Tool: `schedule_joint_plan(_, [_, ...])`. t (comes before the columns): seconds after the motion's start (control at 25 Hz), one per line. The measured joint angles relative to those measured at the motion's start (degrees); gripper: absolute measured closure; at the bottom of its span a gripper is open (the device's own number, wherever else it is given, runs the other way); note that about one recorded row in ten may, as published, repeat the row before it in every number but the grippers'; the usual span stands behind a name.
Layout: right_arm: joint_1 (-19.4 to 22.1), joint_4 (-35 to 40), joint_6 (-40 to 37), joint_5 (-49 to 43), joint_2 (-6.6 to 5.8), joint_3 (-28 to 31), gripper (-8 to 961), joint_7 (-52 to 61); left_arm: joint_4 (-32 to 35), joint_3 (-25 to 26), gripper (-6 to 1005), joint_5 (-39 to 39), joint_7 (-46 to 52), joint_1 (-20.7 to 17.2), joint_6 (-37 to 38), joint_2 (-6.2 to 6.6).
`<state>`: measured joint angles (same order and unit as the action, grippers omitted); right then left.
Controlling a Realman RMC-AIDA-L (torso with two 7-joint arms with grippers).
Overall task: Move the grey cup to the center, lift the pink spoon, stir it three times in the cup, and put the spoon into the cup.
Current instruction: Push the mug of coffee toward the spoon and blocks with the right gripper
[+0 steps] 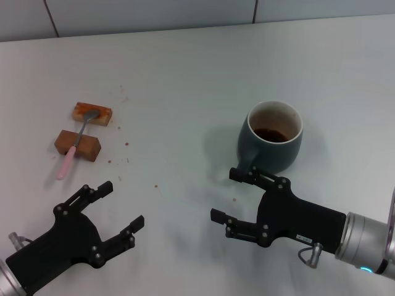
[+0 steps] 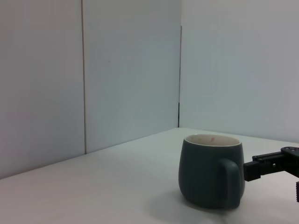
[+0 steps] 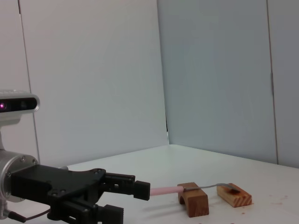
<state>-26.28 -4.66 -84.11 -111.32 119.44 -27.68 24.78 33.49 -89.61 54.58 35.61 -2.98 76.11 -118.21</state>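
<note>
R tool [image 1: 231, 194] open, just short of cup [image 1: 271, 137] handle, not lined up to grab it. Cup sits R of centre on counter [image 1: 185, 74]. Spoon [image 1: 76, 145] propped across two blocks [image 1: 78, 144], easy pickup. L tool [image 1: 120, 206] open, near.

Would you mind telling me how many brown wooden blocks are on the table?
2. The far block lies under the bowl of the pink spoon; the near block supports the spoon's neck, just in front of it. Nothing seems to hide more.
</note>
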Motion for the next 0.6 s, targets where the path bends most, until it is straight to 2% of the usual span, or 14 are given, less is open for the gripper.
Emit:
schedule_joint_plan(0.4, [0.21,-0.02,-1.02,0.00,0.00,0.06,185,-0.72,0.00,0.04,153,0.00,-0.02,0.00,-0.09,0.00])
schedule_joint_plan(0.48, [1.92,-0.01,-6.15,1.00,0.00,1.67,198,-3.57,0.00,0.06,153,-0.05,-0.09,0.00,-0.10,0.01])
schedule_joint_plan(0.52, [1.92,-0.01,-6.15,1.00,0.00,1.67,205,-3.57,0.00,0.06,153,-0.05,-0.09,0.00,-0.10,0.01])
schedule_joint_plan(0.56, [4.31,-0.06,-11.08,2.55,-0.01,5.60,212,-7.07,0.00,0.06,153,-0.06,-0.11,0.00,-0.10,0.00])
schedule_joint_plan(0.6, [4.31,-0.06,-11.08,2.55,-0.01,5.60,219,-7.07,0.00,0.06,153,-0.06,-0.11,0.02,-0.10,-0.02])
